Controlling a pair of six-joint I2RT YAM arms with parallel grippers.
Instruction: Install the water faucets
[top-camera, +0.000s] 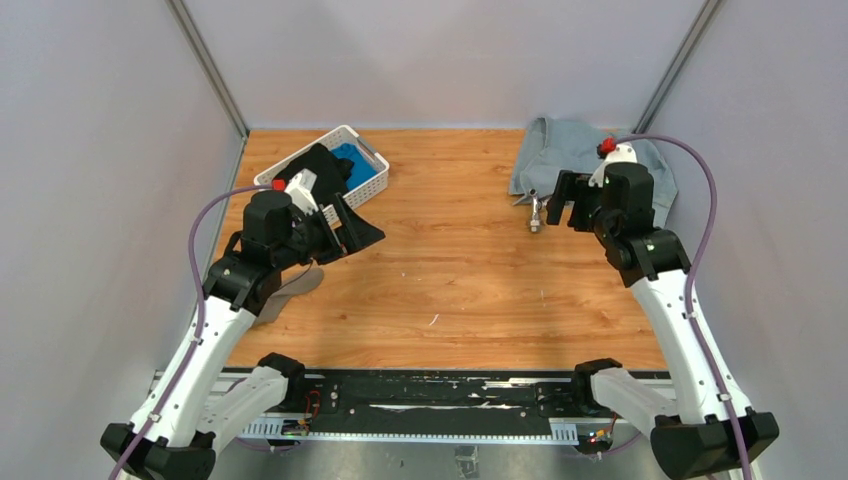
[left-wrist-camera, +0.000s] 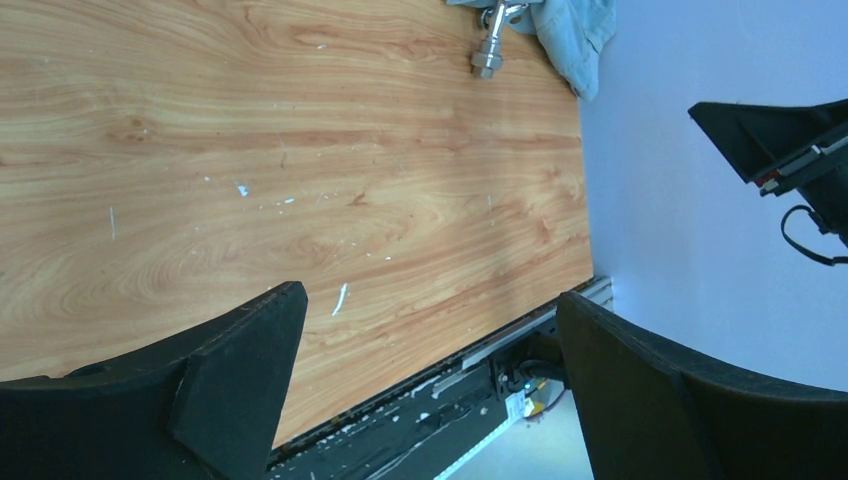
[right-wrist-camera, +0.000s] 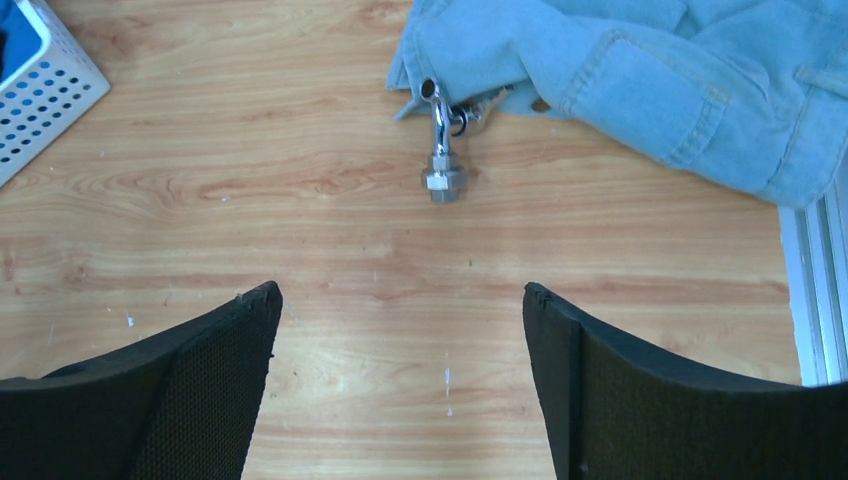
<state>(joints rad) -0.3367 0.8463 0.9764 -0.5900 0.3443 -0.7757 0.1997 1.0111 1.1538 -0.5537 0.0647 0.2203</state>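
Note:
A small silver water faucet (right-wrist-camera: 442, 150) lies on the wooden table, its grey nut-like fitting (right-wrist-camera: 443, 182) pointing toward me and its handle end against the edge of a blue denim cloth (right-wrist-camera: 640, 80). My right gripper (right-wrist-camera: 400, 295) hovers a short way back from it, open, with only bare wood between its fingers. From above, the faucet (top-camera: 536, 212) lies just left of the right gripper (top-camera: 566, 203). My left gripper (top-camera: 352, 228) stands open over the table's left side, far from the faucet (left-wrist-camera: 488, 45), holding nothing.
A white perforated basket (top-camera: 372, 163) with blue and black items stands at the back left, close behind the left gripper. The denim cloth (top-camera: 580, 150) covers the back right corner. Grey walls enclose the table on three sides. A black rail (top-camera: 430, 395) runs along the near edge.

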